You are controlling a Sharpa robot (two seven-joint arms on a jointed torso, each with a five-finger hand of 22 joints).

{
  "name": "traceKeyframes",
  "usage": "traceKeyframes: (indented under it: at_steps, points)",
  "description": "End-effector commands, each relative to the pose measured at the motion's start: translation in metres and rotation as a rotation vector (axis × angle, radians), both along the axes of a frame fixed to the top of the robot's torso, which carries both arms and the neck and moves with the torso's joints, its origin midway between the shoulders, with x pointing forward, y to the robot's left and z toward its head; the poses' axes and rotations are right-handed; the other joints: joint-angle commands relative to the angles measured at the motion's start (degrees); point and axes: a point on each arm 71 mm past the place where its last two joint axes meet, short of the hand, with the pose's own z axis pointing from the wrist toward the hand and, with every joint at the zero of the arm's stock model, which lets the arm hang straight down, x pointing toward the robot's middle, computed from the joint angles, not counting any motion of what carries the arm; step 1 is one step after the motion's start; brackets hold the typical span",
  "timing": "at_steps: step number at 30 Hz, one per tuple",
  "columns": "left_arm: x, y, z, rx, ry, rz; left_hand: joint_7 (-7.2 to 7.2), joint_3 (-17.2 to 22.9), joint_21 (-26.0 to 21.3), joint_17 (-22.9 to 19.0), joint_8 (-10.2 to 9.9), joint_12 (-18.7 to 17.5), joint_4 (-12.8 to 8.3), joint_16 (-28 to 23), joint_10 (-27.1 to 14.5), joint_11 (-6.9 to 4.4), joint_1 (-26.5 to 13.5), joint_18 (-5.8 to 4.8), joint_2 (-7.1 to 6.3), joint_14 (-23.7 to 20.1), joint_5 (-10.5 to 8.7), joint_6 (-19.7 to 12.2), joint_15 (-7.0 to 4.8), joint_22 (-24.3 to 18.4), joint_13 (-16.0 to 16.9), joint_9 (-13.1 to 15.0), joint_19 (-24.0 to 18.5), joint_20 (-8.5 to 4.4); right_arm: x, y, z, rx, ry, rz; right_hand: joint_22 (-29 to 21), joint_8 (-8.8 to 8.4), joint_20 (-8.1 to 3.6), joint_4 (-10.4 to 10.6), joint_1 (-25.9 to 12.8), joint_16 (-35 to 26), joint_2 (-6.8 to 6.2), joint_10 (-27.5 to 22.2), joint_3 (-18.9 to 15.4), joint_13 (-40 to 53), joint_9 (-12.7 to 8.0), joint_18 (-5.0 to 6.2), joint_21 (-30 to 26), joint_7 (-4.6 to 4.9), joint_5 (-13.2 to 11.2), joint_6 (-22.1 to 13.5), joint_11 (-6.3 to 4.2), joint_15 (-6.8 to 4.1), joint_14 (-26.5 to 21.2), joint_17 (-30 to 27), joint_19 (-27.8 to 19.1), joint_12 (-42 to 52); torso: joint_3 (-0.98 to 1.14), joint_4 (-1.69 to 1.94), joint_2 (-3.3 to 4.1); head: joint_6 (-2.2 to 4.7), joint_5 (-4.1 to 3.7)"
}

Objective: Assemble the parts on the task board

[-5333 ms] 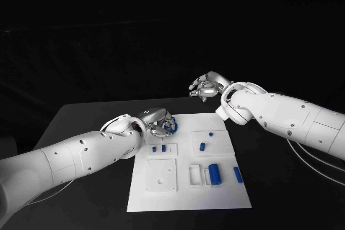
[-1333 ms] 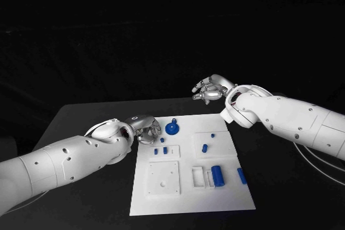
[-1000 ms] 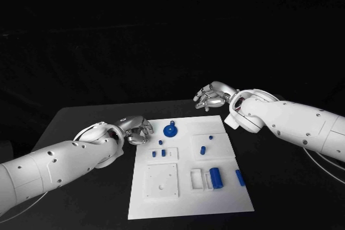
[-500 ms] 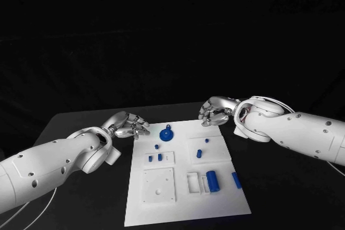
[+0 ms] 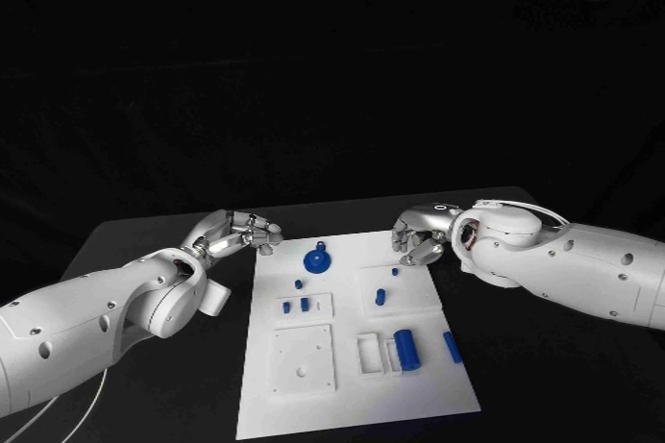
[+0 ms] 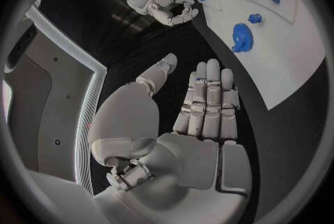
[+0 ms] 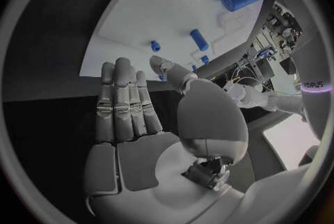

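The task board [image 5: 354, 366], a flat matte white plate, lies on the black table [image 5: 153, 241] between the two hands. The left hand [image 5: 235, 233] hovers just beside the board's far left corner, with its fingers released and nearly straight side by side, grasping nothing. The right hand [image 5: 420, 236] hangs over the far right edge, also holding nothing; its fingers are loosely extended in the right wrist view.

The blue gear [image 5: 317, 261], a round toothed disc with a small tab, sits on the board just beyond the left fingertips, toward the board's middle. A short blue peg [image 5: 380, 296] lies a little past the right fingertips, and a thick blue cylinder [image 5: 406, 349] stands well apart from both hands, next to a thin blue bar [image 5: 452, 347]. The parts look like smooth hard plastic, probably slippery for metal fingers.

No part is in a hand yet, so the step seems to be choosing and reaching. To do it well, the nearer hand should come down straight over one small piece, pinch it by its sides, and avoid pushing the neighbours out of their recesses. Whether the gear is already seated I cannot tell.
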Motion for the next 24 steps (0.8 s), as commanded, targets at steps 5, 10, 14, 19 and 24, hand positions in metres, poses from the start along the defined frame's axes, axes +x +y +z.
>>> traceKeyframes:
  at_steps: [5,10,14,19,24]
  points:
    - [0.001,0.003,0.002,-0.075,0.009,0.034,-0.25,-0.3,-0.5,0.4,0.3,-0.3,-0.1,-0.8,0.5,-0.11,0.0,-0.56,0.51,0.6,0.29,0.2,0.07,0.1,0.0,0.0,0.0,0.36,-0.007,0.004,-0.009,-0.063,0.010,0.011,0.1,-0.14,0.01,1.9,-0.5,-0.8,-1.52,1.4,-0.3,-0.9,-0.4,0.43,-0.3,0.00,-3.9,0.7,-0.10,0.15,0.4,0.4,0.2,-1.5,-0.17,0.01,0.02,-0.18,-0.11]
    - [0.001,0.003,0.002,-0.093,0.022,0.046,-0.10,-0.5,-0.9,0.9,0.2,-0.8,0.0,-1.8,0.3,0.11,-0.2,-0.63,0.59,0.4,0.35,-0.2,0.29,0.2,-0.3,-0.1,-0.3,0.56,-0.009,0.008,-0.013,-0.068,0.017,0.022,0.1,-0.17,-0.05,2.4,-0.2,-1.0,-1.59,1.9,-0.1,-1.2,-0.5,0.43,-0.4,-0.06,-5.1,0.9,-0.09,0.05,0.4,0.7,0.3,-2.1,-0.09,-0.06,0.06,-0.22,-0.06]
    - [0.002,0.003,0.002,-0.094,0.026,0.045,-0.03,-0.6,-1.1,1.1,0.2,-1.0,0.0,-2.2,0.2,0.19,-0.3,-0.65,0.67,0.3,0.40,-0.2,0.38,0.2,-0.3,-0.1,-0.4,0.64,-0.012,0.011,-0.016,-0.071,0.032,0.033,0.1,-0.12,-0.09,2.4,0.2,-1.0,-1.56,2.3,0.1,-1.2,-0.5,0.43,-0.4,-0.12,-5.2,1.0,-0.16,-0.02,0.5,0.8,0.3,-2.2,-0.02,-0.02,0.08,-0.38,0.02]
    - [0.002,0.005,0.001,-0.096,0.032,0.049,0.04,-0.6,-1.3,1.3,0.1,-1.2,0.0,-2.6,0.1,0.26,-0.5,-0.67,0.75,0.2,0.45,-0.3,0.47,0.3,-0.4,-0.2,-0.5,0.73,-0.014,0.016,-0.021,-0.070,0.040,0.045,0.1,-0.02,-0.12,2.4,0.9,-1.0,-1.50,3.0,0.7,-1.3,-0.6,0.43,-0.4,-0.28,-5.0,1.5,-0.30,-0.13,0.6,1.1,0.4,-2.4,0.04,-0.03,0.09,-0.54,0.13]
    - [0.002,0.005,0.001,-0.098,0.037,0.049,0.07,-0.6,-1.3,1.4,0.1,-1.3,0.0,-2.8,0.1,0.29,-0.5,-0.67,0.79,0.2,0.46,-0.4,0.50,0.3,-0.4,-0.2,-0.6,0.76,-0.013,0.021,-0.027,-0.076,0.040,0.051,0.1,-0.07,-0.11,2.3,1.2,-1.0,-1.47,3.1,1.0,-1.4,-0.6,0.43,-0.4,-0.28,-5.0,1.5,-0.30,-0.13,0.6,1.3,0.4,-2.6,0.05,0.01,0.08,-0.59,0.25]
